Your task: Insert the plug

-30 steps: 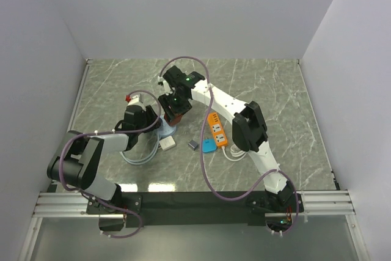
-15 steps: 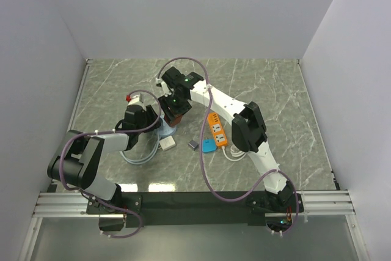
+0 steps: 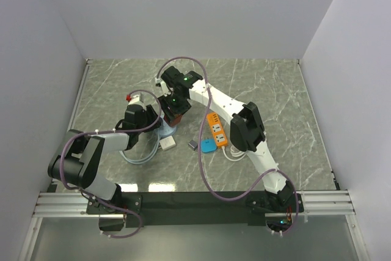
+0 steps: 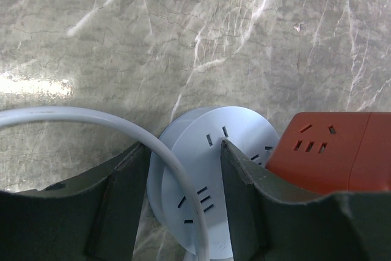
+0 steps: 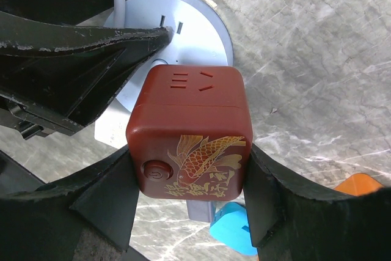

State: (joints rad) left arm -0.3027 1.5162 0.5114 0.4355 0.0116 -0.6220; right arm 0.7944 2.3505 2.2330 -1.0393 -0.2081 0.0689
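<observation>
The right claw (image 5: 189,172) clamps a red cube plug (image 5: 189,120) by its sides, over the edge of a round pale-blue socket (image 4: 241,129) on the marble desk (image 4: 183,41). The left claw (image 4: 183,169), half-spread, straddles the socket's rim and a white cable (image 4: 91,114); whether it grips is unclear.

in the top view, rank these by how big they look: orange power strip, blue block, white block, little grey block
1. orange power strip
2. blue block and white block: they look about alike, so I won't rank them
3. grey block
</observation>
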